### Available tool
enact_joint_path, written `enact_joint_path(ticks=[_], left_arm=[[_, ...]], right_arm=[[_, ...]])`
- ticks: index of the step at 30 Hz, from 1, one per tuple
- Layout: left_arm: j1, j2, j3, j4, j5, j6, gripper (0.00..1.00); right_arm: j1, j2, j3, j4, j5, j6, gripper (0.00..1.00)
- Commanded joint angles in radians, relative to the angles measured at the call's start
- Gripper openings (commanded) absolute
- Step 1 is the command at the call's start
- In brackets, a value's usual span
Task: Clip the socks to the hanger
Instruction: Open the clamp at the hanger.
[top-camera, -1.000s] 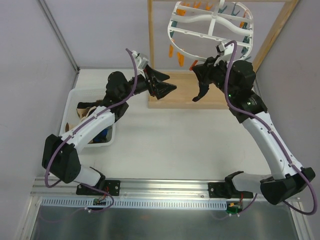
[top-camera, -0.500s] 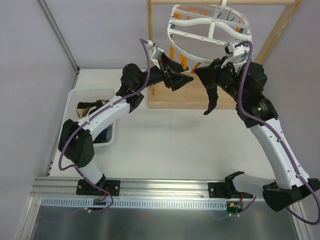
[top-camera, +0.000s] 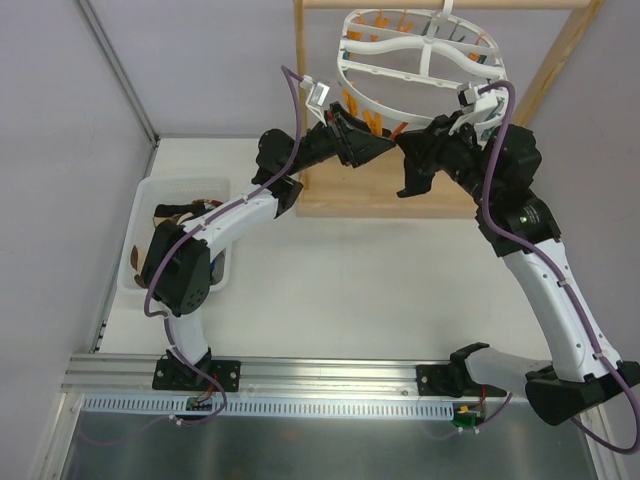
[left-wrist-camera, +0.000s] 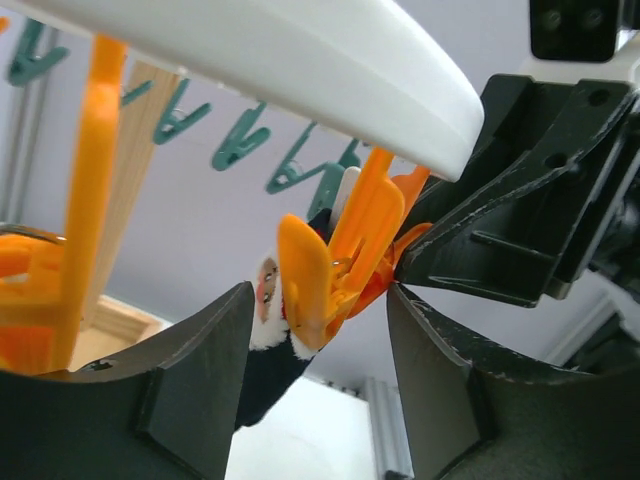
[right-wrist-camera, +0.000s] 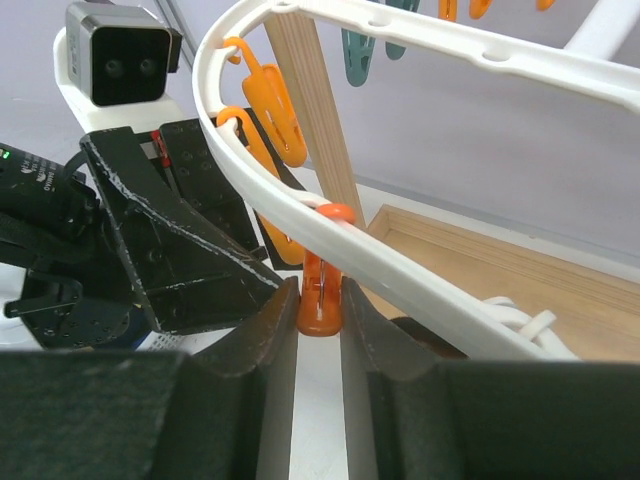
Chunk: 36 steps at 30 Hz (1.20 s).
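Right wrist shows your right pincer (right-wrist-camera: 320, 318) pinching an orange peg (right-wrist-camera: 319, 292) on the hanger (right-wrist-camera: 400, 268) to open it, while your spread left pincer (left-wrist-camera: 318, 300) brackets the sock (left-wrist-camera: 268, 345) beneath.

Hanger (top-camera: 430, 42): white oval frame, hung above tabletop's (top-camera: 350, 270) far edge.
Sock (left-wrist-camera: 268, 345): dark, white patch, limp at orange peg (left-wrist-camera: 330, 270).

wooden stand (top-camera: 340, 196) far centre | white bin (top-camera: 186, 184) left of it | metal rail (top-camera: 330, 373) near edge

light: bright, even | shadows: soft, faint | wrist views: near parts blurred
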Motion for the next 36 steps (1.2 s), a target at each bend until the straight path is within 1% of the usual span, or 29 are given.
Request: enact_joint_path(ticks=[1, 3, 4, 7, 9, 13, 14, 16, 18, 19, 20, 21, 22, 23, 25, 26, 28, 29, 30, 32, 36], left_arm=[[-0.006, 0.034, 0.076, 0.206, -0.015, -0.144, 0.53], [-0.008, 0.051, 0.096, 0.232, 0.008, -0.171, 0.51], [-0.008, 0.063, 0.105, 0.272, 0.014, -0.190, 0.50], [-0.011, 0.068, 0.104, 0.317, 0.021, -0.206, 0.48], [-0.013, 0.068, 0.105, 0.317, 0.025, -0.198, 0.42], [-0.017, 0.067, 0.102, 0.341, 0.033, -0.194, 0.24], [-0.019, 0.065, 0.105, 0.343, 0.036, -0.191, 0.15], [-0.023, 0.061, 0.101, 0.341, 0.034, -0.177, 0.08], [-0.023, 0.056, 0.088, 0.341, 0.034, -0.160, 0.00], [-0.025, 0.053, 0.081, 0.340, 0.028, -0.151, 0.00], [-0.025, 0.048, 0.071, 0.338, 0.025, -0.142, 0.00], [-0.026, 0.038, 0.053, 0.323, 0.022, -0.111, 0.00], [-0.026, 0.031, 0.044, 0.312, 0.019, -0.093, 0.00], [-0.029, 0.024, 0.033, 0.299, 0.013, -0.068, 0.00], [-0.042, -0.004, -0.001, 0.257, 0.004, 0.022, 0.00], [-0.048, -0.016, -0.014, 0.243, -0.015, 0.095, 0.00], [-0.063, -0.053, -0.062, 0.216, -0.044, 0.174, 0.00], [-0.081, -0.065, -0.082, 0.214, -0.064, 0.249, 0.00], [-0.092, -0.088, -0.117, 0.214, -0.108, 0.286, 0.00], [-0.121, -0.107, -0.158, 0.214, -0.146, 0.373, 0.00], [-0.166, -0.136, -0.191, 0.219, -0.229, 0.487, 0.00]], right_arm=[[0.006, -0.033, 0.012, 0.019, -0.064, 0.017, 0.14], [0.003, -0.033, 0.009, 0.021, -0.067, 0.021, 0.13], [0.001, -0.033, 0.009, 0.021, -0.068, 0.022, 0.13], [-0.003, -0.030, 0.004, 0.025, -0.071, 0.030, 0.13], [-0.011, -0.025, 0.004, 0.031, -0.079, 0.039, 0.13], [-0.019, -0.017, 0.003, 0.036, -0.093, 0.047, 0.13], [-0.020, -0.014, 0.004, 0.037, -0.094, 0.050, 0.13], [-0.023, -0.011, 0.004, 0.037, -0.094, 0.053, 0.13], [-0.026, -0.010, 0.006, 0.034, -0.088, 0.060, 0.18], [-0.029, -0.011, 0.007, 0.031, -0.087, 0.060, 0.22], [-0.031, -0.011, 0.012, 0.018, -0.078, 0.085, 0.35], [-0.032, -0.013, 0.015, 0.011, -0.070, 0.094, 0.42], [-0.034, -0.013, 0.022, -0.010, -0.064, 0.112, 0.47], [-0.036, -0.014, 0.030, -0.025, -0.043, 0.122, 0.55], [-0.034, -0.019, 0.045, -0.077, -0.012, 0.154, 0.65], [-0.034, -0.027, 0.044, -0.087, 0.013, 0.186, 0.69], [-0.034, -0.036, 0.043, -0.105, 0.040, 0.223, 0.71], [-0.036, -0.045, 0.039, -0.119, 0.072, 0.247, 0.71], [-0.036, -0.051, 0.038, -0.125, 0.094, 0.257, 0.71], [-0.036, -0.062, 0.032, -0.127, 0.148, 0.272, 0.70], [-0.034, -0.066, 0.023, -0.122, 0.195, 0.309, 0.68]])
